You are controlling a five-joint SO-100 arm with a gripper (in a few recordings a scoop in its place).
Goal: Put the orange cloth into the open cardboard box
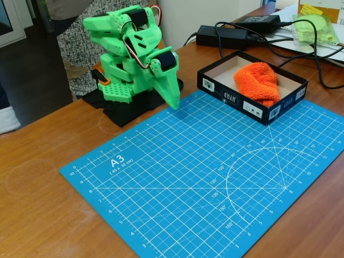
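The orange cloth (259, 81) lies bunched inside the open cardboard box (236, 98), which has black outer walls with white labels and a pale inside, and stands at the back right of the blue mat. The green arm is folded up at the back left. Its gripper (173, 102) points down over the mat's far edge, well left of the box, fingers together and holding nothing.
A blue A3 cutting mat (204, 177) covers the middle of the wooden table. Black power adapters (221, 36) and cables lie behind the box, with a bag of green items (317, 26) at the far right. A person stands behind the arm.
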